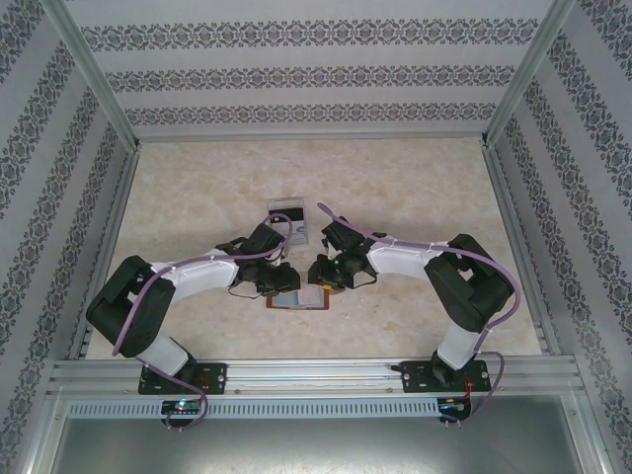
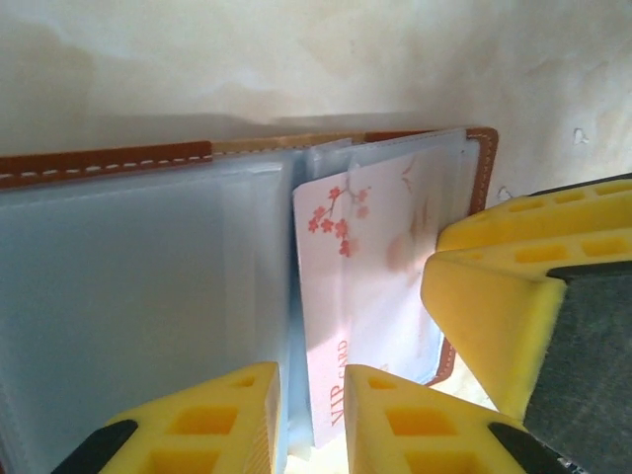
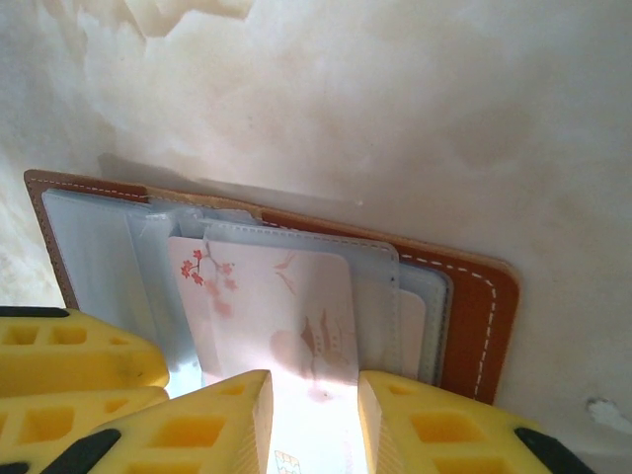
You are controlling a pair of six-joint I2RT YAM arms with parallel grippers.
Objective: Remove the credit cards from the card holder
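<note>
**A:** What is in the small brown leather folding card holder?

**B:** It lies open and flat on the pale marbled table, between the two arms. Its brown rim has white stitching. Inside are grey-blue translucent plastic pockets. One pocket beside the fold holds a thin white plastic credit card, printed with pink blossom and the words VIP CARD.

**A:** Is there any other container?

**B:** A small clear plastic tray stands beyond the card holder, farther from the arm bases. I cannot tell what it holds.

**A:** How are the arms posed?

**B:** Both reach inward and bend down over the card holder, their wrists close together. The left gripper is at the fold, its yellow fingers narrowly apart. A pocket's edge and the card's corner are in the gap. The right gripper sits over the card's near end. Its jaws are also narrow, and the card's face shows between them.

**A:** Is either one pinching anything?

**B:** I cannot tell for either.
</note>
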